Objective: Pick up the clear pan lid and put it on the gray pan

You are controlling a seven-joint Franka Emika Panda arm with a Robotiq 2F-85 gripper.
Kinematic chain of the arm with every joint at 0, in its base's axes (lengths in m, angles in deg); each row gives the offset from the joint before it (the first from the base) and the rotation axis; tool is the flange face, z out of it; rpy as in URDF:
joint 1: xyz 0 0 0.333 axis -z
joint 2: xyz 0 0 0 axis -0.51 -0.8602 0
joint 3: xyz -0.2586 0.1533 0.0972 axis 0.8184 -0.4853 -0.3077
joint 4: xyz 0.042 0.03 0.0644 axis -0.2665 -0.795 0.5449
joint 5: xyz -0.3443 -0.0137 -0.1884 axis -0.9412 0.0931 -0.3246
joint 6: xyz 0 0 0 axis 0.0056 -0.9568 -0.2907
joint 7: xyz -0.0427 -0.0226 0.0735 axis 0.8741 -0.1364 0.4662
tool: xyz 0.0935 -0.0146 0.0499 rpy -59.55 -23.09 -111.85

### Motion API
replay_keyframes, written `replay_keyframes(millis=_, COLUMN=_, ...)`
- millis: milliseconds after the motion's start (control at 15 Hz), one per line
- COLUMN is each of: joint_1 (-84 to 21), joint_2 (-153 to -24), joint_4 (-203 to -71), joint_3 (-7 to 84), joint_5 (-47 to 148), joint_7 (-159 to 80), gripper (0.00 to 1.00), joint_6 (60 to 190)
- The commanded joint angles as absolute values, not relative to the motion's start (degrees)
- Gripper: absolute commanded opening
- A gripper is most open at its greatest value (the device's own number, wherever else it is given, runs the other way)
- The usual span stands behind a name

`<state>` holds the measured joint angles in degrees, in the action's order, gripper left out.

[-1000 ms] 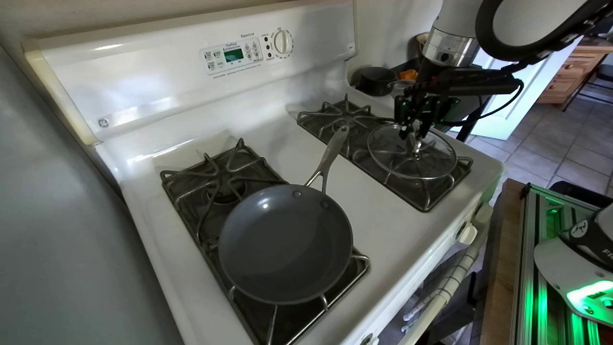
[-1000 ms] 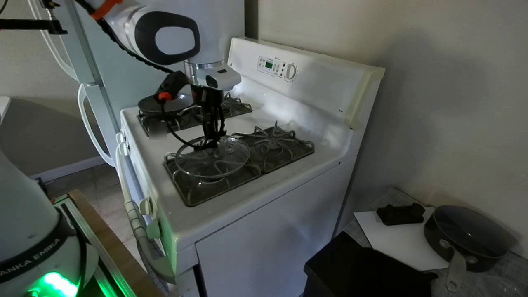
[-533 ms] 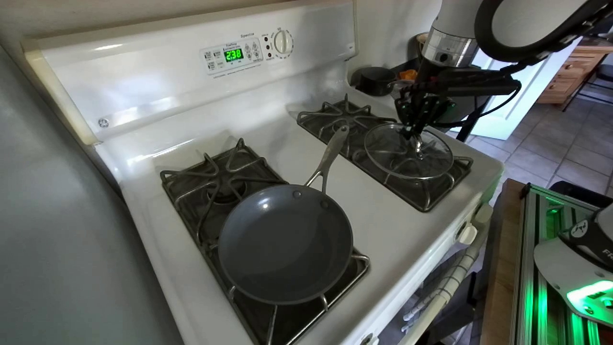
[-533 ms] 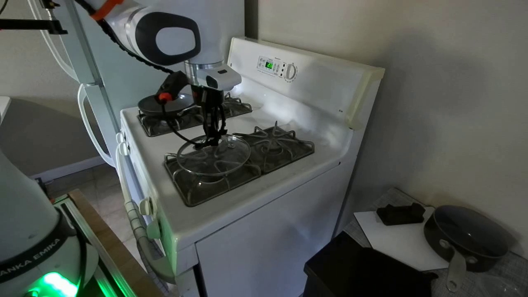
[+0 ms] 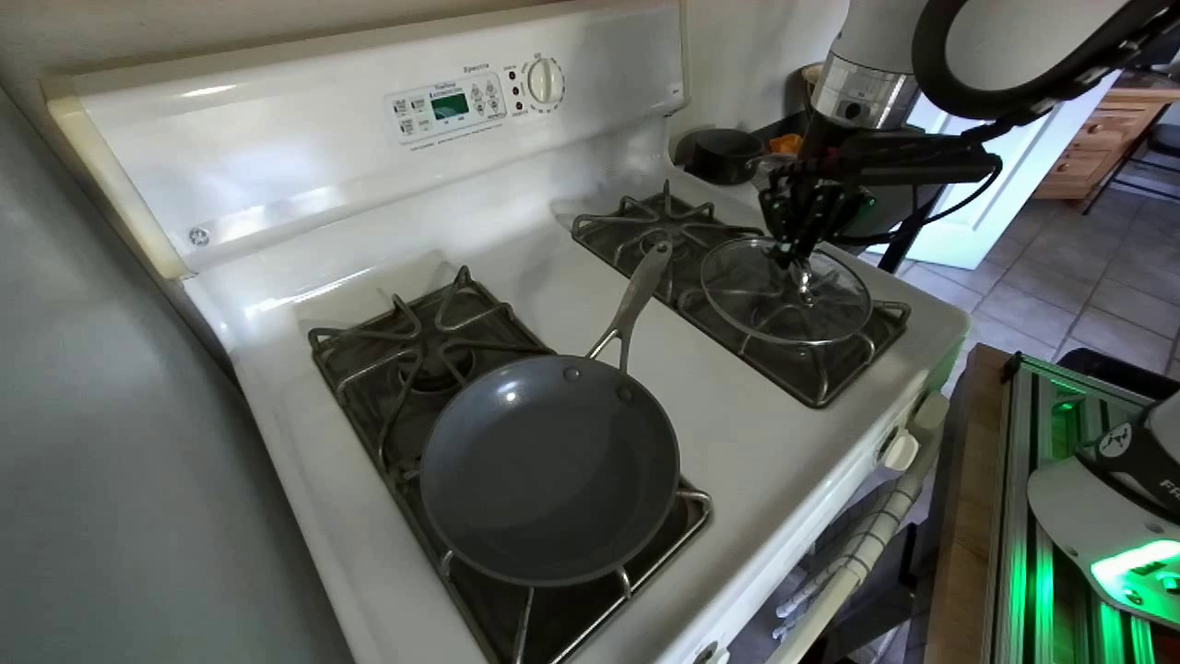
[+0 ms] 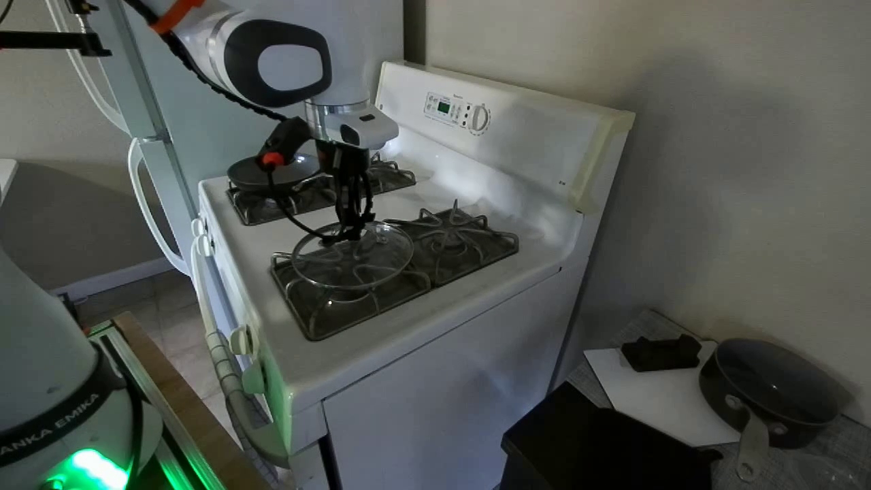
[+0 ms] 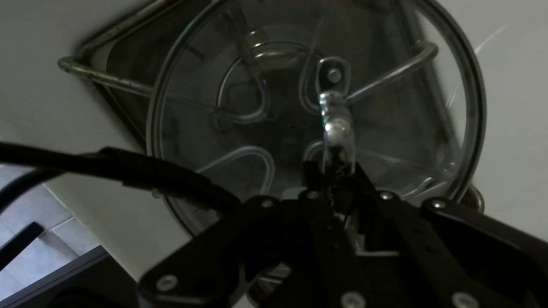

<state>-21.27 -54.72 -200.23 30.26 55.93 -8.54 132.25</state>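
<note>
The clear pan lid point(image 5: 751, 300) is round glass with a thin rim and an arched metal handle. It lies about level over the front burner grate nearest the robot, and also shows in an exterior view point(image 6: 384, 265) and the wrist view point(image 7: 291, 137). My gripper points down from above; its fingers point(image 7: 336, 171) are closed on both sides of the lid's handle. The gripper also shows in both exterior views point(image 5: 795, 256) point(image 6: 348, 235). The gray pan point(image 5: 551, 470) sits uncovered on the far grates, its metal handle point(image 5: 641, 290) pointing toward the stove's back; it is partly hidden in an exterior view point(image 6: 248, 175).
The pan's handle extends between the two sets of grates. The white stove's back panel point(image 5: 304, 138) rises behind. A black cable point(image 7: 171, 175) hangs beside the gripper. A dark saucepan point(image 6: 769, 395) stands on a side counter. A towel point(image 5: 857, 544) hangs on the oven handle.
Since one second ago my gripper fingers have closed on the lid's handle, and the lid has shifted slightly. Over the last half second nothing has visibly moved. The pan has stayed put.
</note>
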Motion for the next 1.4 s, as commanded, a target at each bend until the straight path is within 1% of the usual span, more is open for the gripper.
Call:
replay_keyframes(millis=0, joint_1=-22.6, joint_2=-53.0, joint_4=-199.7, joint_3=30.3, joint_5=55.8, joint_7=-7.6, gripper=0.02, joint_6=130.9)
replay_keyframes(millis=467, joint_1=-24.5, joint_2=-48.0, joint_4=-198.7, joint_3=29.7, joint_5=55.9, joint_7=-8.4, gripper=0.02, joint_6=127.6)
replay_keyframes(millis=1000, joint_1=-28.8, joint_2=-38.9, joint_4=-194.1, joint_3=28.8, joint_5=59.2, joint_7=-10.8, gripper=0.02, joint_6=115.1)
replay_keyframes(millis=1067, joint_1=-27.1, joint_2=-42.5, joint_4=-195.2, joint_3=28.7, joint_5=57.7, joint_7=-9.8, gripper=0.1, joint_6=118.3)
replay_keyframes(millis=1333, joint_1=-28.1, joint_2=-39.9, joint_4=-194.2, joint_3=28.1, joint_5=58.4, joint_7=-10.1, gripper=0.1, joint_6=116.3)
